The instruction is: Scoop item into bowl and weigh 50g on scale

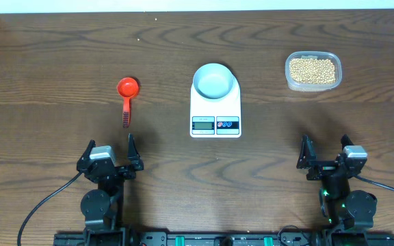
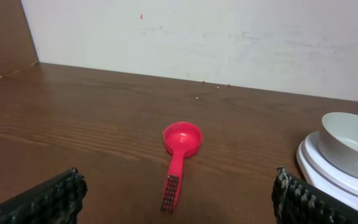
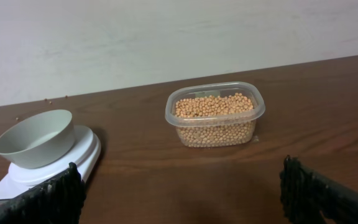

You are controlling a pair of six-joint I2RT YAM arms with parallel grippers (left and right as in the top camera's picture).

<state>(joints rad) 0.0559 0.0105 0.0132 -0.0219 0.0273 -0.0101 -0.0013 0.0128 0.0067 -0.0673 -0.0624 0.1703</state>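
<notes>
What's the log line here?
phase: pre-scoop | left gripper: open, empty | right gripper: open, empty | bowl: empty, on scale | beans: in tub | scoop: on table

Probably a lab bench: a bare wooden table [image 1: 60, 41] against a plain white wall [image 2: 229, 37], robot-arm rig mounted at its edge.

Dark wood-grain table [image 1: 60, 48], clear plastic tub [image 3: 215, 118], glossy red plastic scoop [image 2: 180, 144], smooth white scale [image 1: 215, 109].

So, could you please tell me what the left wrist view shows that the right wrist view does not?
Only the left wrist view shows the red scoop, lying on the table. Only the right wrist view shows the clear tub of beans. Both show the bowl sitting on the scale, and the pale wall behind.
</notes>
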